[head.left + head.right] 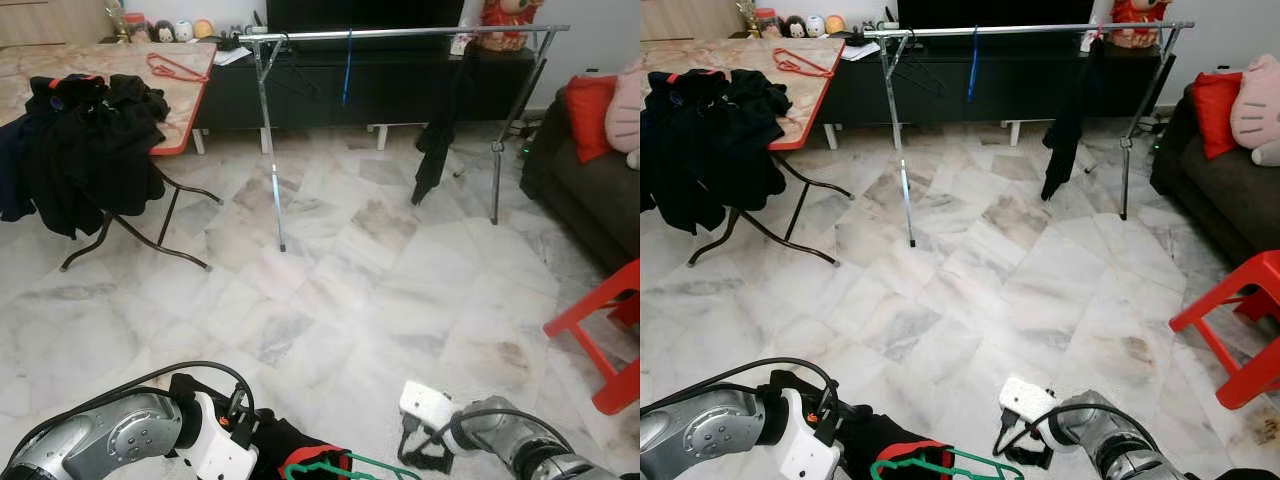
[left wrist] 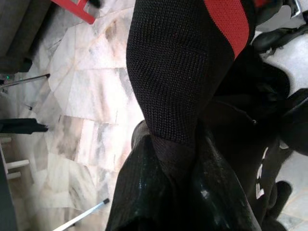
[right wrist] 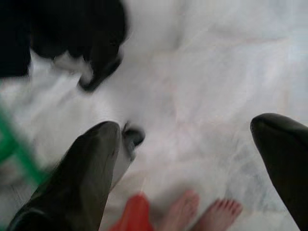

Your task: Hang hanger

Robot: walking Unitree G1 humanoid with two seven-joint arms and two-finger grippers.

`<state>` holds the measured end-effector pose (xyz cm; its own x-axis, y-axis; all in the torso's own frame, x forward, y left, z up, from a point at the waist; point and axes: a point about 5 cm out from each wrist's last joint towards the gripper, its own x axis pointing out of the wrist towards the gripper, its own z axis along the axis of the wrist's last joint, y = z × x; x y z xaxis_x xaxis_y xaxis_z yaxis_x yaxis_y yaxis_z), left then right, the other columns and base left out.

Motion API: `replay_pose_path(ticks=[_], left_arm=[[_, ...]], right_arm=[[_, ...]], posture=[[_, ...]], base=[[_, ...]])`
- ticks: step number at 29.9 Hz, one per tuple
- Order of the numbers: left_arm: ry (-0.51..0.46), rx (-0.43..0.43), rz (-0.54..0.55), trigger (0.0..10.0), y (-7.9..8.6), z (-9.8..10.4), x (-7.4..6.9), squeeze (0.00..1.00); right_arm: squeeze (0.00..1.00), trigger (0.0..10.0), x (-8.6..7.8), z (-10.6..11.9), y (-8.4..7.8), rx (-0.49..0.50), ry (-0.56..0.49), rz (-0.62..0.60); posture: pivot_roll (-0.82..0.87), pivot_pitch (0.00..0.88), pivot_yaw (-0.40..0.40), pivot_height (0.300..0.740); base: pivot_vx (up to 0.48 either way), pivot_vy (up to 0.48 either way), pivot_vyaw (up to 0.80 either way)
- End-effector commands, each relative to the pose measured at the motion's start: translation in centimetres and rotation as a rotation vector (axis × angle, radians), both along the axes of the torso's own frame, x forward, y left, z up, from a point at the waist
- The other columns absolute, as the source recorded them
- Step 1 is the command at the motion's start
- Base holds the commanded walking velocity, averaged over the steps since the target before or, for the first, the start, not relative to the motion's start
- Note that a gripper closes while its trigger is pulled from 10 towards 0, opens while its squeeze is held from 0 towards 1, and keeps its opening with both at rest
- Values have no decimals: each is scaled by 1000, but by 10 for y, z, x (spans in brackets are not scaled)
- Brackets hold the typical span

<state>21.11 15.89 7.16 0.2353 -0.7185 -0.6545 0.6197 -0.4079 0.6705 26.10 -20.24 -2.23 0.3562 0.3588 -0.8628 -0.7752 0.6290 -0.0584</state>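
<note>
So the robot's standing well back from the clothes rack (image 1: 400, 34), which runs across the top of the frame, with a wide stretch of marble floor (image 1: 330, 290) between them. The green hanger (image 1: 335, 468) sits right at the bottom edge, centre, with a black-and-red garment (image 1: 290, 445) on or around it. The left gripper (image 2: 168, 159) has its two fingers pinched together on a fold of that knit fabric, which you see clearly in the left wrist view. The right gripper (image 3: 187, 159) has its fingers wide apart with nothing between them, just floor, plus somebody's bare feet (image 3: 207, 214) near the bottom of that blurry wrist view. My worry: the left one seems to hold only cloth, not the hanger itself, so the hanger could slip out of the garment on the walk over. The fabric could also sag and drag. There's a red chair (image 1: 605, 335) at the right edge and a folding table (image 1: 110, 70) piled with dark clothes (image 1: 85, 140) at upper left, so a sloppy path might clip either one. The rack already has a dark garment (image 1: 440, 130) and a blue hanger (image 1: 347, 65) dangling, and bumping those while hooking looks possible. And that person's feet being close means a stray swing of the free arm is a risk too.
</note>
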Motion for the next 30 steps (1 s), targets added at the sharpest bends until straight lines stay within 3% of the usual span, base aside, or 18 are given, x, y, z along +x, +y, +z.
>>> replay_pose_path(ticks=[1,4,5,6,7,10,11,12,16,18,21,23,24,27,30], left_arm=[[4,-15,37,10000,5,1,2,0],[18,-24,87,10000,9,-3,2,0],[32,-38,141,10000,12,-8,3,0],[32,-38,141,10000,12,-8,3,0],[47,-58,201,10000,14,-12,4,0],[66,-97,289,10000,14,-17,5,0],[81,-133,374,10000,14,-20,8,0],[81,-133,374,10000,14,-20,8,0],[107,-273,587,10000,11,-18,21,0],[111,-383,716,10000,9,-15,31,0],[100,-452,800,10000,10,-12,39,0],[75,-531,921,10000,12,-6,51,0],[73,-626,1000,10000,12,2,60,0],[95,-742,1049,10000,7,14,69,0],[121,-778,1036,10000,2,20,72,0]], right_arm=[[0,10000,15,12,-8,13,-105,-100],[0,10000,25,21,-16,9,-239,-227],[0,10000,33,30,-26,41,-343,-393],[0,10000,33,30,-26,41,-343,-393],[0,10000,37,37,-34,94,-417,-529],[0,10000,42,46,-40,198,-508,-670],[0,10000,43,49,-42,264,-553,-755],[0,10000,43,49,-42,264,-553,-755],[0,10000,39,47,-35,315,-608,-796],[0,10000,35,41,-26,350,-614,-813],[0,10000,30,35,-21,356,-600,-827],[0,10000,28,32,-17,364,-592,-838],[0,10000,27,30,-13,389,-589,-845],[0,10000,27,29,-4,427,-583,-824],[0,10000,28,31,1,454,-589,-809]], posture=[[28,0,-35,716],[27,0,-33,716],[25,0,-26,716],[25,0,-26,716],[23,0,-23,716],[20,0,-18,716],[17,0,-13,716],[17,0,-13,716],[17,0,-10,716],[17,0,-8,716],[22,0,-5,716],[25,0,-6,716],[25,0,-6,716],[26,0,-3,716],[26,0,2,716]], base=[[0,0,0],[0,0,0],[0,0,0],[0,0,0],[0,0,0],[0,0,0],[0,0,0],[0,0,0],[0,0,0],[0,0,0],[0,0,0],[0,0,0],[0,0,0],[0,0,0],[0,0,0]])
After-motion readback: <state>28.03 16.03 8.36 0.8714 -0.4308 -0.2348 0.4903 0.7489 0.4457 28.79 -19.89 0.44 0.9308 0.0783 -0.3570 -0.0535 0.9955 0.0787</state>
